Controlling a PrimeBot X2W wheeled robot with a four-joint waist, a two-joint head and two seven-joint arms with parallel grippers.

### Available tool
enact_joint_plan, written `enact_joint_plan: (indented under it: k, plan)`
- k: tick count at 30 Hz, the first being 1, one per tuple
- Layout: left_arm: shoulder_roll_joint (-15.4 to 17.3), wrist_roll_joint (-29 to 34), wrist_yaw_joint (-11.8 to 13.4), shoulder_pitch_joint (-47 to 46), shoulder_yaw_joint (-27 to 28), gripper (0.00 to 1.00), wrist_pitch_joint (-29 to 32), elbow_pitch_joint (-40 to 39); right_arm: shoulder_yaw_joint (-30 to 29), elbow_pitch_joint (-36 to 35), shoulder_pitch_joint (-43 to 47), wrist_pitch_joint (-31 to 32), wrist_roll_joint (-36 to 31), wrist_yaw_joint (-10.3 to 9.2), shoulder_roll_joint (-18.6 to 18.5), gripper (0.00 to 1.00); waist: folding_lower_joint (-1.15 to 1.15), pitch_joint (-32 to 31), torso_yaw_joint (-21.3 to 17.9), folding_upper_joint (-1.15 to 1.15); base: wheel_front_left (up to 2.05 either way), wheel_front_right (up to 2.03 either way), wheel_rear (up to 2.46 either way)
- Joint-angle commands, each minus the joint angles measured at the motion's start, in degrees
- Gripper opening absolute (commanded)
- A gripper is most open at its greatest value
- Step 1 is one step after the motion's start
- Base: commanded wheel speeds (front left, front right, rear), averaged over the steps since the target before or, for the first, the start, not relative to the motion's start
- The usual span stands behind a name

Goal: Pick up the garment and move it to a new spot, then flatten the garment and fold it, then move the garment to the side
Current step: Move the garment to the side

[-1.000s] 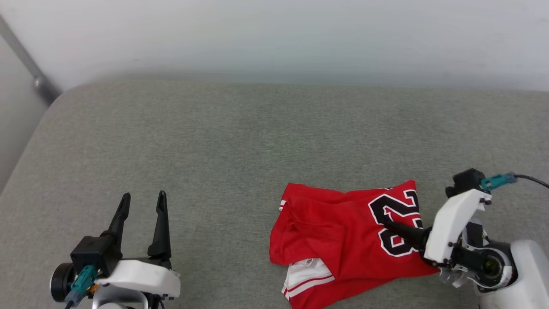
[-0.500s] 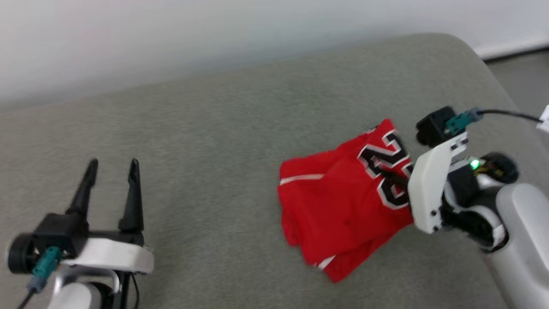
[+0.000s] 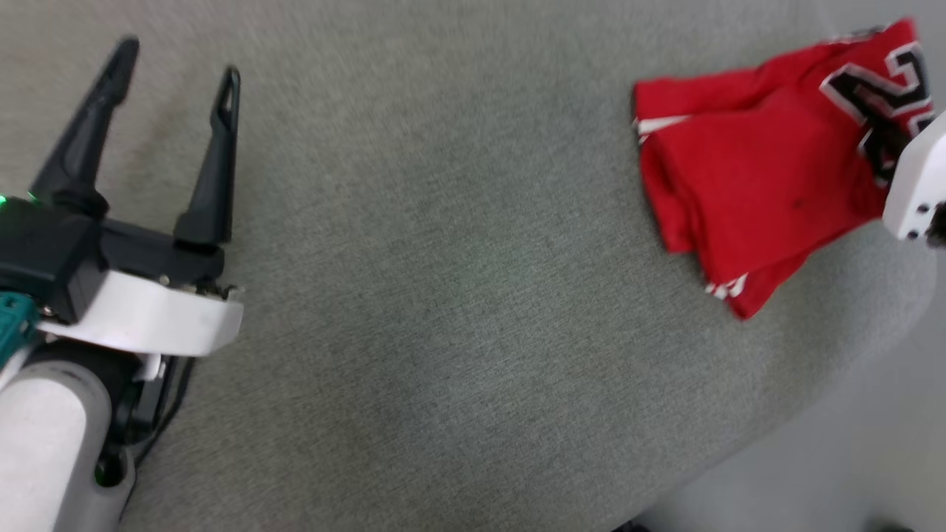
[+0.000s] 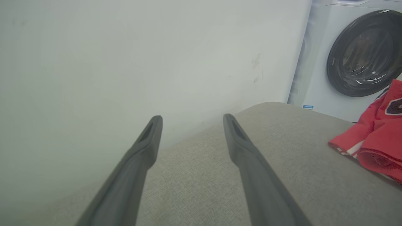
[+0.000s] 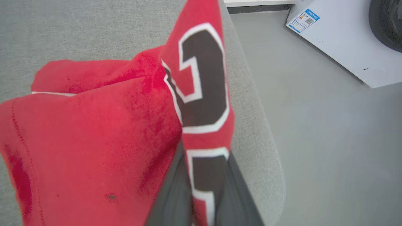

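The garment (image 3: 754,170), a red jersey with black white-outlined numerals, lies bunched near the right edge of the grey cushion (image 3: 443,295). My right gripper (image 5: 204,175) is shut on a fold of it that carries the numerals, and this fold stands up between the fingers. In the head view its white housing (image 3: 913,185) sits at the right edge, over the print. My left gripper (image 3: 181,59) is far off at the left, open and empty above the cushion. The left wrist view looks along the left gripper (image 4: 191,117) and catches the garment (image 4: 373,138) at its right edge.
The cushion's rounded right edge (image 5: 257,125) runs just beside the garment, with grey floor (image 5: 329,141) beyond it. A white washing machine (image 4: 361,50) with a dark round door stands past that end. A pale wall (image 4: 125,62) backs the cushion.
The head camera has swung and tilted, so the whole picture shifted. The right gripper, still shut on the numbered fold, has drawn the garment to the cushion's right edge. The left gripper stays open.
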Motion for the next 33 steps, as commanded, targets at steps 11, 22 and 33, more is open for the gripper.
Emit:
enact_joint_plan:
  k: [11,22,33]
  plan:
    - [0.89,2.29,-1.47,-7.92,-2.13,1.0,3.61,-3.34,-10.36,15.31,-9.86,-17.44,-8.75,-0.03,4.46,0.16,-0.01,13.9,-2.24,0.0,0.0,0.0,0.0]
    - [-3.71,-1.33,1.62,0.21,-1.21,1.0,-5.12,4.58,-13.68,17.21,-6.15,-31.86,-19.16,-0.03,4.48,1.0,-0.01,2.13,1.18,0.0,0.0,0.0,0.0]
    - [-9.04,-6.61,4.01,12.78,-0.57,1.0,-12.4,13.54,-10.64,1.05,12.98,-30.7,-17.63,-0.02,7.98,1.0,-0.01,-13.71,10.92,0.0,0.0,0.0,0.0]
